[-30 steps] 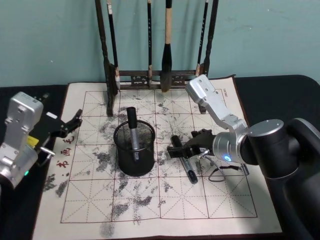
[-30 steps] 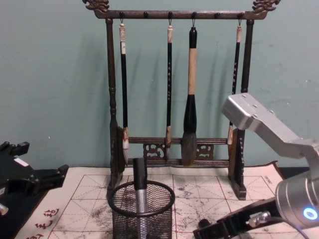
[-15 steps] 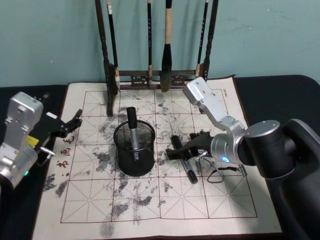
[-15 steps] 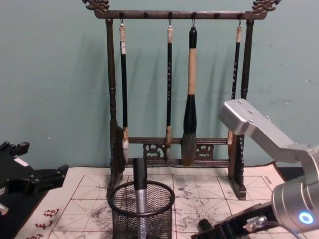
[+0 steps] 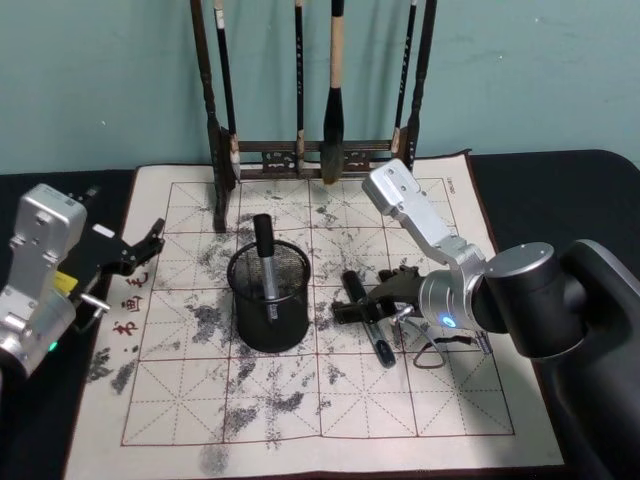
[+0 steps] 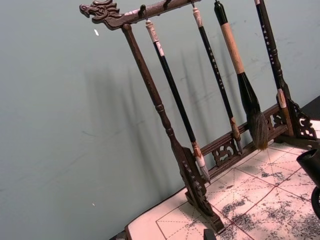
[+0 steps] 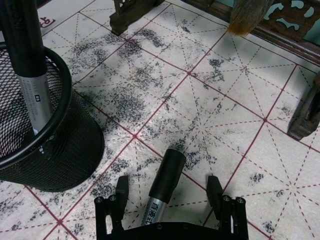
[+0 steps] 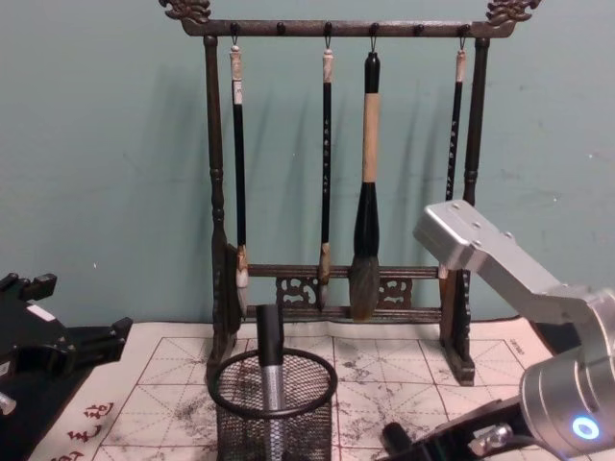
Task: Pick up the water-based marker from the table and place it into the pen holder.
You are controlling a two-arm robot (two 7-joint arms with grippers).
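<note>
Right wrist view is showing the right tool [image 7: 167, 200] at the frame's bottom, jaws standing wide open on either side of the marker [image 7: 166, 180], which is lying on the bench [image 7: 225, 125] mat. Left of it, the pen holder [image 7: 75, 150] is holding another marker [image 7: 32, 95]. At the head view's left edge, the left tool [image 5: 135, 250] is hanging parked, fingers apart.
</note>
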